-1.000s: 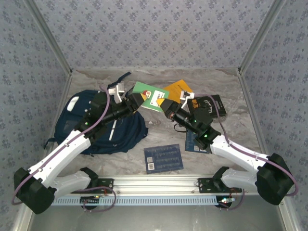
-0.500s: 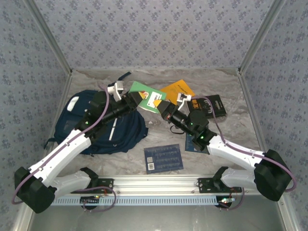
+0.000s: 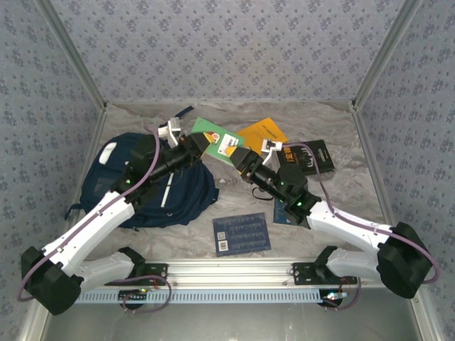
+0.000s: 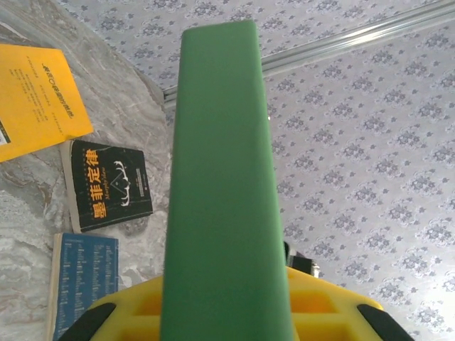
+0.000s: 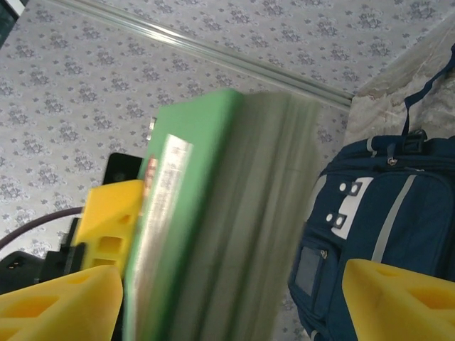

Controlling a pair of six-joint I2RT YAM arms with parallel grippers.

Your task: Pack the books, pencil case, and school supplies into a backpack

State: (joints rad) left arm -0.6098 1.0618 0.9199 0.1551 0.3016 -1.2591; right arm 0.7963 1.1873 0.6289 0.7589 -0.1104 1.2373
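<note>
The small green pack (image 3: 219,141) hangs in the air between both arms, above the table's back middle. My left gripper (image 3: 199,148) is shut on its left end, and the green face (image 4: 224,185) runs up from between the yellow pads. My right gripper (image 3: 240,160) is open around the pack's other end (image 5: 213,227), with a gap to its right finger (image 5: 402,298). The navy backpack (image 3: 121,181) lies at the left under my left arm. The orange book (image 3: 264,133), black book (image 3: 307,158) and two blue books (image 3: 242,233) (image 3: 281,212) lie on the table. The pencil case is hidden.
One blue book lies partly under my right forearm. Patterned walls close the table at the back and on both sides. The metal rail (image 3: 234,270) with both arm bases runs along the near edge.
My right gripper's jaws have opened off the green pack. My left gripper has closed on it. The pack has shifted slightly left.
</note>
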